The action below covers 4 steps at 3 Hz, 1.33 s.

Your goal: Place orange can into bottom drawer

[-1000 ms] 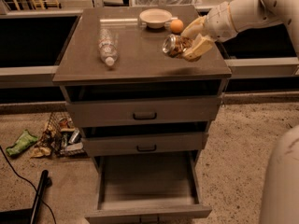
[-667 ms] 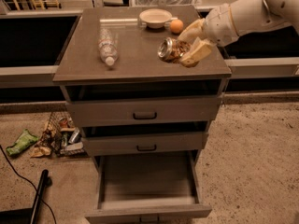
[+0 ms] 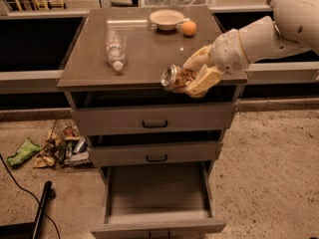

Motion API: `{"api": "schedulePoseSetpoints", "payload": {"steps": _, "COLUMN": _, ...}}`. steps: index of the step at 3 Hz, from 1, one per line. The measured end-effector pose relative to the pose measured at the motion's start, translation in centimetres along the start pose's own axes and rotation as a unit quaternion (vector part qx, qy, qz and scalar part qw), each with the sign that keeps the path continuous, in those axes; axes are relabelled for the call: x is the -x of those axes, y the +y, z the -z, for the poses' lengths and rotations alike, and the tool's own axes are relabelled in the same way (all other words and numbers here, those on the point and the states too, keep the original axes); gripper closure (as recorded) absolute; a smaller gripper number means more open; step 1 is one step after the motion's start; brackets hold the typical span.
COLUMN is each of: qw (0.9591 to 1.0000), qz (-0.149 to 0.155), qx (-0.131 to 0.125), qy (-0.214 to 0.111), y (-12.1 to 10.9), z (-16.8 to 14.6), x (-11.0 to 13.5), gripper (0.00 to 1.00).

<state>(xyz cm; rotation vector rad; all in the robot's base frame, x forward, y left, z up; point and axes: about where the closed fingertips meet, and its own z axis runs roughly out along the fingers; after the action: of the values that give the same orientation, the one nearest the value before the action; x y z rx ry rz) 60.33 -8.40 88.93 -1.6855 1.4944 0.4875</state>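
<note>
My gripper (image 3: 195, 73) is shut on the orange can (image 3: 175, 78), a small can with a golden-brown mottled label and a silver end facing left. The can lies on its side in the air at the front edge of the cabinet top (image 3: 144, 59), right of centre. My white arm reaches in from the upper right. The bottom drawer (image 3: 157, 193) is pulled open below, a wide shallow grey box with nothing in it. The can is well above the drawer and slightly right of its middle.
A clear plastic bottle (image 3: 115, 50) lies on the cabinet top at left. A white bowl (image 3: 166, 19) and a round orange fruit (image 3: 189, 28) sit at the back. The two upper drawers (image 3: 154, 123) are shut. Litter (image 3: 55, 146) lies on the floor at left.
My gripper has carried the can left and toward the cabinet's front edge, from beside the fruit to over the front rim.
</note>
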Motion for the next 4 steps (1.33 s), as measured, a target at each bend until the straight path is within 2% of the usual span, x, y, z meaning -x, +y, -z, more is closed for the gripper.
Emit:
{"api": "schedulePoseSetpoints", "payload": {"steps": 1, "qw": 1.0000, "qz": 0.000, "qx": 0.000, "qy": 0.000, "y": 0.0, "z": 0.0, "x": 0.0, "gripper": 1.00}}
{"api": "schedulePoseSetpoints", "payload": {"steps": 2, "qw": 0.9986, "qz": -0.023, "qx": 0.007, "qy": 0.047, "y": 1.3, "z": -1.4, "x": -2.6, "gripper": 1.00}}
{"api": "schedulePoseSetpoints", "payload": {"steps": 3, "qw": 0.9926, "qz": -0.080, "qx": -0.002, "qy": 0.092, "y": 4.6, "z": -2.8, "x": -6.3, "gripper": 1.00}}
{"api": "schedulePoseSetpoints", "payload": {"steps": 4, "qw": 0.9825, "qz": -0.142, "qx": -0.011, "qy": 0.119, "y": 8.6, "z": -4.6, "x": -10.3, "gripper": 1.00}}
